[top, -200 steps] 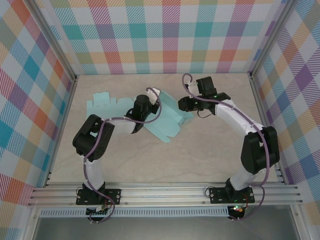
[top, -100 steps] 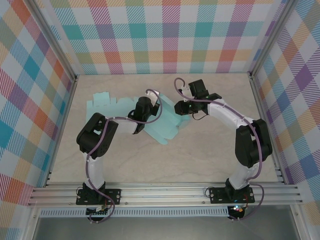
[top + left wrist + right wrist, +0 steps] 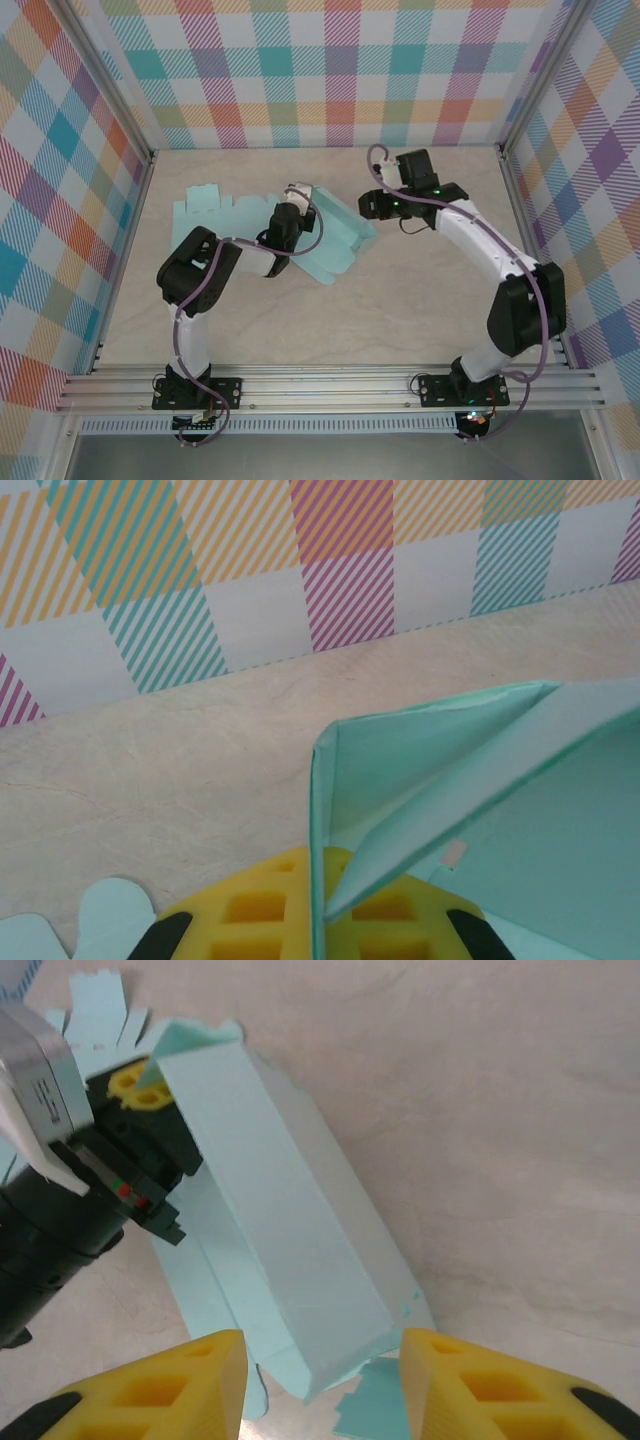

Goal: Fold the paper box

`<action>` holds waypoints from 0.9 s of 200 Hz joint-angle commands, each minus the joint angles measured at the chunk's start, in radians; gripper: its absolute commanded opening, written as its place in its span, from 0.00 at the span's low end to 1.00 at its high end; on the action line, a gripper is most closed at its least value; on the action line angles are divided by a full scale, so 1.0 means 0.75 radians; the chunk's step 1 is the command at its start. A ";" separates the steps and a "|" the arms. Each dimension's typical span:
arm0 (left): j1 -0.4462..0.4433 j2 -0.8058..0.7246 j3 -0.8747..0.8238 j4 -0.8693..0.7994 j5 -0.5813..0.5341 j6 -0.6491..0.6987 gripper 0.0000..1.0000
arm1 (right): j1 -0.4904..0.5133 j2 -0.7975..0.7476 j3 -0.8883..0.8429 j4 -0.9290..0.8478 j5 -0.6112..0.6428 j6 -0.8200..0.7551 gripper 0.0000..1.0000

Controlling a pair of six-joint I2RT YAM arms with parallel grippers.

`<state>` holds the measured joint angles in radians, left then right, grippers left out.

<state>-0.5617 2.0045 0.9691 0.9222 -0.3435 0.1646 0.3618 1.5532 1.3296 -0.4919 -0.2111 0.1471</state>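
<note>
The teal paper box [image 3: 335,248] lies partly flat on the table, with one long panel folded up along its right side. My left gripper [image 3: 296,203] is shut on an upright edge of the box at its far end. In the left wrist view that thin paper edge [image 3: 318,810] runs between the yellow fingers [image 3: 250,920]. My right gripper [image 3: 368,208] stands open just right of the box. In the right wrist view its fingers [image 3: 190,1380] straddle the near end of the raised panel [image 3: 280,1230] without touching it. The left gripper's yellow tips [image 3: 135,1082] show there too.
Plaid walls [image 3: 340,70] close in the back and both sides. An aluminium rail [image 3: 330,385] runs along the near edge. A separate teal sheet with notched edges lies flat at the far left. Bare tabletop [image 3: 390,310] stretches in front of the box.
My right gripper has opened and drawn back to the right, off the box's end. The left gripper stays shut on the paper and has shifted slightly left and down.
</note>
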 commanded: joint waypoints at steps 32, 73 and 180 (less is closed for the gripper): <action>-0.065 0.028 0.019 0.067 -0.145 -0.046 0.00 | -0.175 -0.064 -0.172 0.124 -0.207 0.166 0.56; -0.098 -0.054 -0.025 -0.030 -0.189 -0.157 0.00 | -0.176 -0.032 -0.189 0.138 -0.283 0.137 0.67; -0.245 -0.175 -0.191 -0.092 -0.332 -0.219 0.00 | 0.076 -0.268 -0.333 0.098 0.227 -0.215 0.54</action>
<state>-0.7414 1.9129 0.8436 0.8627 -0.5457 0.0177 0.3790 1.3773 1.1206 -0.4431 -0.1699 0.0895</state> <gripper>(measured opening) 0.058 0.538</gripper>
